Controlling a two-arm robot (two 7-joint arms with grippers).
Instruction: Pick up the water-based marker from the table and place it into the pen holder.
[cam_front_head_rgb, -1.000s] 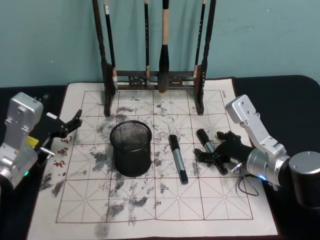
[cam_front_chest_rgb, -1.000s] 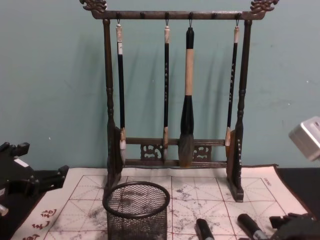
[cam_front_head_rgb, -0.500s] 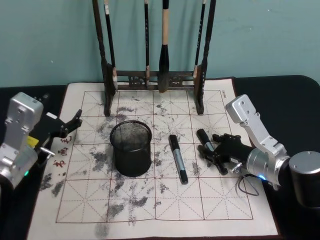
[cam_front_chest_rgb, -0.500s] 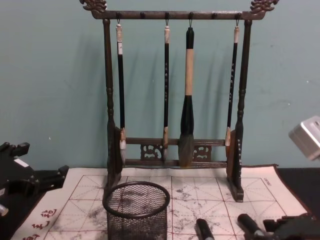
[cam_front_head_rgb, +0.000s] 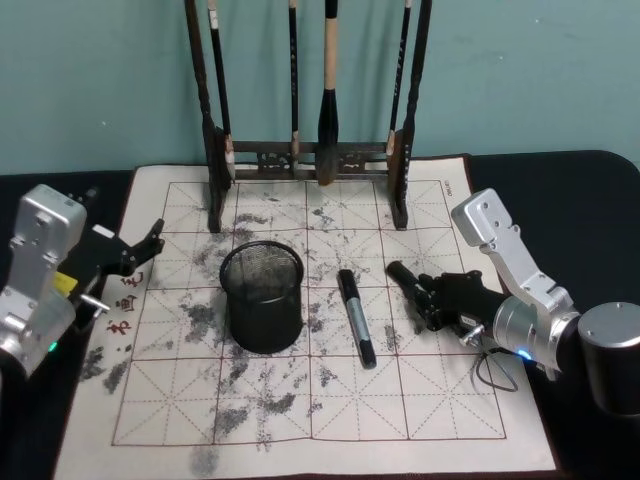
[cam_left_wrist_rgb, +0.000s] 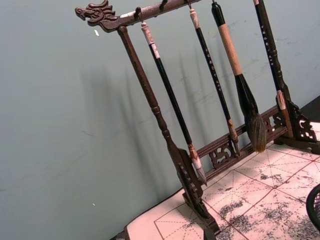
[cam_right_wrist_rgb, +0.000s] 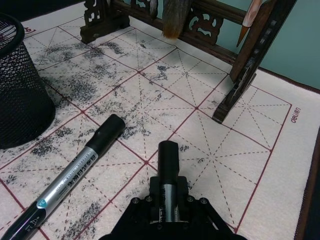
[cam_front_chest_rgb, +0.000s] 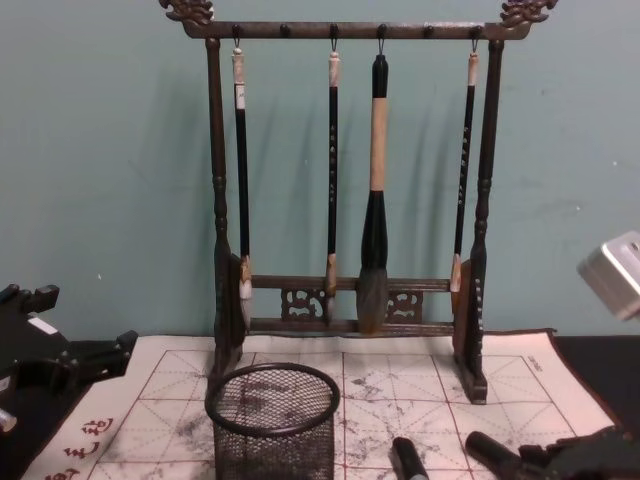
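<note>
Your right gripper (cam_front_head_rgb: 428, 296), right of centre, pinches a marker (cam_front_head_rgb: 401, 273) beside the loose marker (cam_front_head_rgb: 355, 318); your left gripper (cam_front_head_rgb: 143, 250) sits spread at the left edge.

The head camera stands high on the near side of the brush rack (cam_front_head_rgb: 360, 153), looking steeply down. The chest camera faces the rack level and close. The left wrist camera eyes it tilted from its left end. The right wrist camera skims the table (cam_right_wrist_rgb: 225, 165) toward its right foot. All share the rack's base.

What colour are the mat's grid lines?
Red; the lines show best in the right wrist view.
</note>
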